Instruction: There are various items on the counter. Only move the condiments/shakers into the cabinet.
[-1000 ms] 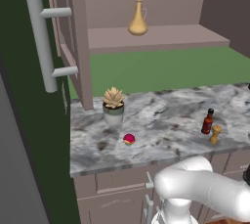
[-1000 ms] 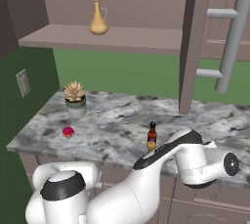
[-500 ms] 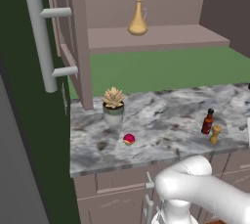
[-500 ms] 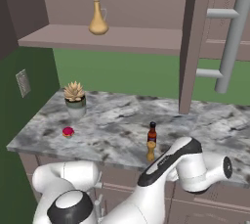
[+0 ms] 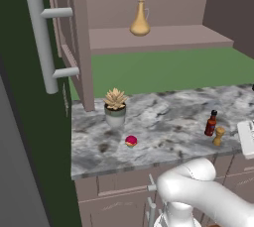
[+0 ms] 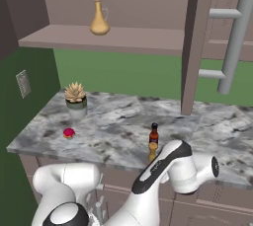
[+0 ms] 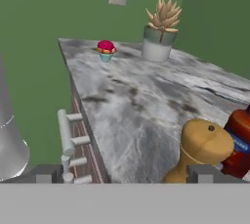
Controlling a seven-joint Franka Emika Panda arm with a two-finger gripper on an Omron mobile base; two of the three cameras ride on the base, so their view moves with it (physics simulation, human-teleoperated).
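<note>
The tan flask bottle (image 5: 140, 20) (image 6: 99, 18) stands on the cabinet shelf (image 5: 163, 40). On the marbled counter (image 5: 163, 117), near its front edge, the small wooden shaker (image 5: 219, 136) (image 6: 153, 152) (image 7: 202, 149) stands right next to the red sauce bottle (image 5: 211, 123) (image 6: 154, 133) (image 7: 239, 142). My gripper (image 7: 125, 174) is open, low at the counter's front edge. The shaker rises just beyond its right fingertip (image 7: 204, 173), and nothing is between the fingers. My white hand (image 5: 247, 139) shows just right of the shaker.
A potted succulent (image 5: 115, 104) (image 7: 161, 30) and a tiny red round thing (image 5: 131, 141) (image 7: 106, 50) sit at the counter's far end. The cabinet door (image 5: 74, 37) with its grey bar handle (image 5: 43, 42) stands open. Drawer handles (image 7: 68, 145) run below the counter edge.
The arm has swung lower and further along the counter front, bringing the hand into the left base view beside the shaker. The bottles, plant and red thing have not moved.
</note>
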